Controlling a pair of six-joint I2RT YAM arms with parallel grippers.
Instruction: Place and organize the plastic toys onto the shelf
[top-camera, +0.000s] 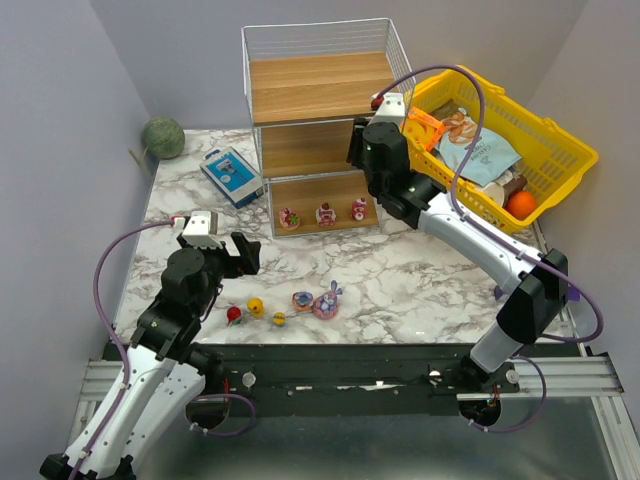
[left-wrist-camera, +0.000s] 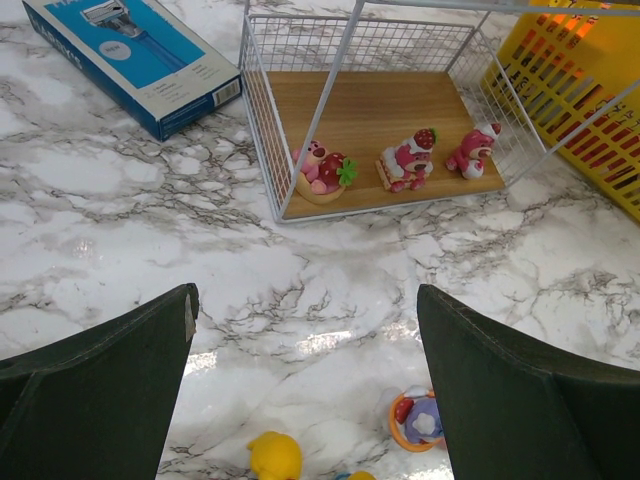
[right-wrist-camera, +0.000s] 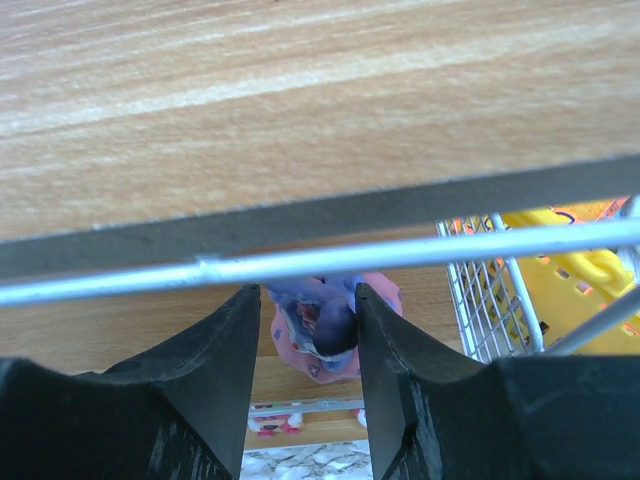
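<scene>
The shelf (top-camera: 318, 90) stands at the back of the table. Three pink-red plastic toys (top-camera: 326, 213) sit in a row on its bottom board (left-wrist-camera: 390, 110). My right gripper (right-wrist-camera: 308, 300) reaches into the middle tier, open around a pink-purple toy (right-wrist-camera: 325, 330). That toy rests on the board against the right finger, with a small gap at the left finger. Loose toys lie near the front edge: a red one (top-camera: 234, 314), a yellow one (top-camera: 256, 306), an orange-rimmed one (left-wrist-camera: 418, 420) and a pink bunny-eared one (top-camera: 327, 302). My left gripper (left-wrist-camera: 305, 300) hovers open above them, holding nothing.
A blue-white box (top-camera: 231, 176) lies left of the shelf. A yellow basket (top-camera: 560, 185) with snack packets sits against the shelf's right side. A green ball (top-camera: 162, 136) rests at the back left corner.
</scene>
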